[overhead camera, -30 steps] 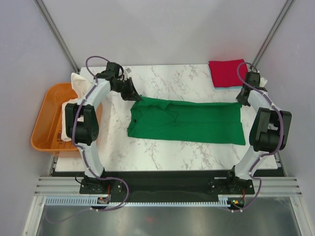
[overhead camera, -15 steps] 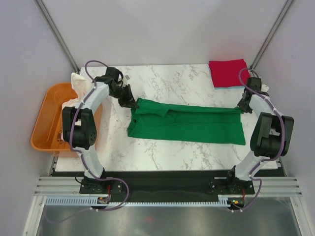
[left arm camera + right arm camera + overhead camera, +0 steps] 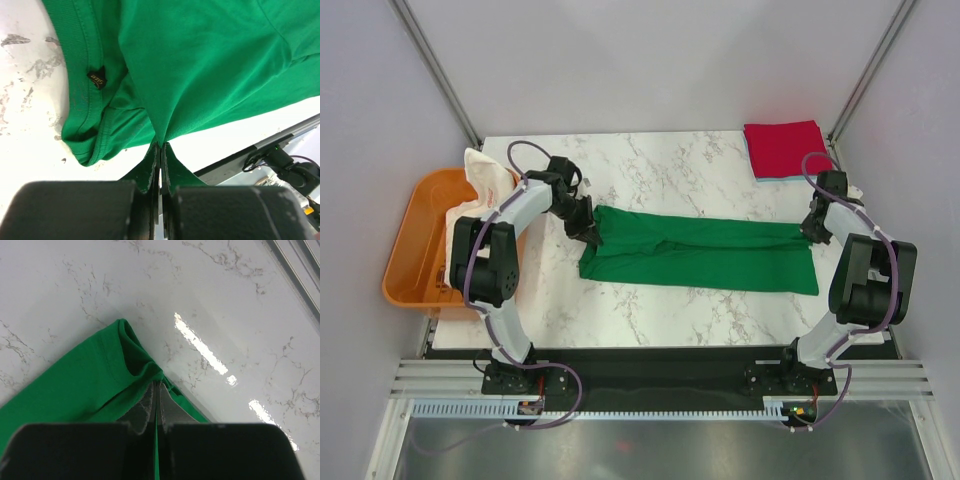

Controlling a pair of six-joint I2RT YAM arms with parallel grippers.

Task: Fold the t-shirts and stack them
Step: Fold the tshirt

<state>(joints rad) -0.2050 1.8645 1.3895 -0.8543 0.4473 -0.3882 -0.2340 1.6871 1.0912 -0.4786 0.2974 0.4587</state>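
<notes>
A bright green t-shirt (image 3: 705, 248) lies lengthwise across the marble table, its far long edge lifted and drawn toward the near edge. My left gripper (image 3: 593, 236) is shut on that edge at the collar end; the neckband and size tag (image 3: 97, 78) show in the left wrist view above the pinch (image 3: 160, 146). My right gripper (image 3: 808, 231) is shut on the same edge at the hem end, cloth pinched between its tips (image 3: 157, 383). A folded red t-shirt (image 3: 782, 147) lies at the far right corner on a pale blue one (image 3: 772, 177). A white t-shirt (image 3: 488, 170) hangs over the tub's rim.
An orange plastic tub (image 3: 412, 230) stands off the table's left edge with cloth in it. The table's near edge (image 3: 660, 345) and the black base rail run below the green shirt. Grey walls and slanted frame posts close the back.
Both grippers have carried the green shirt's far edge toward the near side, so the shirt now looks narrower front to back. The red stack and tub have not moved.
</notes>
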